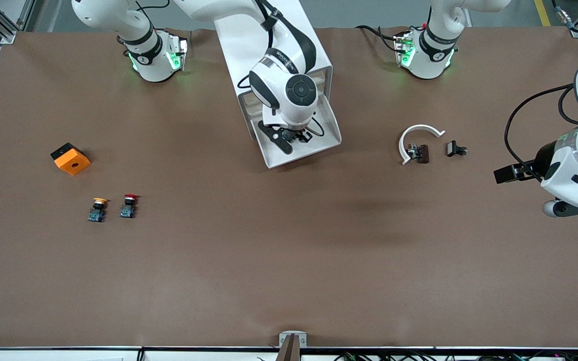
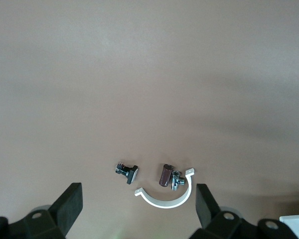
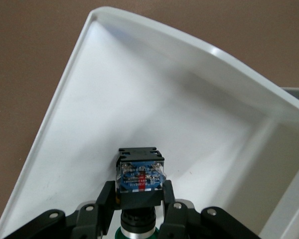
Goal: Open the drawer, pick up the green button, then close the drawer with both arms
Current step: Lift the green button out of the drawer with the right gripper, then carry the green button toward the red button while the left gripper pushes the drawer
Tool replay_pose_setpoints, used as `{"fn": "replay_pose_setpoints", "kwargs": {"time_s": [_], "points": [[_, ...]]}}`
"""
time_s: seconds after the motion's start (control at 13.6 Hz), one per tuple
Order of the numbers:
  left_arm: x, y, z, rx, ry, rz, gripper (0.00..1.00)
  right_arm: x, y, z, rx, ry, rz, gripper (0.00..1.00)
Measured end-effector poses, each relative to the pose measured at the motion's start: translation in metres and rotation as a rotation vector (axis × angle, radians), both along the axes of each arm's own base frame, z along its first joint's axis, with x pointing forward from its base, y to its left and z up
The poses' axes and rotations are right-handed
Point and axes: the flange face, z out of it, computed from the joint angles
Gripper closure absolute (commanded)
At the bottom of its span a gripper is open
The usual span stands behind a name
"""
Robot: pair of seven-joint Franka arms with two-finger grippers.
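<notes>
The drawer [image 1: 330,134] stands pulled out from the white cabinet [image 1: 269,30] at top centre of the front view. The right gripper [image 1: 293,136] is down inside it, its 2 fingers [image 3: 105,201] clamped on the black body of the button [image 3: 140,174]; in the right wrist view the button sits at bottom centre, blue base facing the camera and green cap down between the fingers.

The left gripper [image 2: 139,209] waits in the air at the right edge of the front view, over the table [image 1: 289,260] at the left arm's end, its jaws spread wide and holding nothing. Under it lie a white curved clip [image 2: 165,195], a small brown part [image 2: 165,175] and a small black part [image 2: 127,171].

At lower left of the front view stand a yellow-capped button [image 1: 98,209] and a red-capped button [image 1: 129,205], with an orange block [image 1: 70,159] above them.
</notes>
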Motion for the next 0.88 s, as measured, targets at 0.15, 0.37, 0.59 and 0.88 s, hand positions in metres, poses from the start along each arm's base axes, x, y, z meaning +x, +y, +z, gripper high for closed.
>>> {"fn": "replay_pose_setpoints", "kwargs": {"time_s": [0.15,0.37,0.59,0.88], "points": [[0.001,-0.01,-0.005,0.005,0.004,0.013,0.0,0.001,0.001,0.002,0.003,-0.003,-0.001,0.88],[0.008,-0.057,-0.031,0.012,-0.006,-0.016,0.0,0.021,0.001,0.032,0.023,-0.025,-0.017,0.89],[0.013,-0.119,-0.082,-0.013,-0.066,0.033,0.0,0.077,-0.04,0.102,0.027,0.02,0.008,0.89],[-0.009,-0.201,-0.165,-0.019,-0.132,0.112,0.0,0.153,-0.171,0.165,0.038,0.088,0.279,0.89]]}}
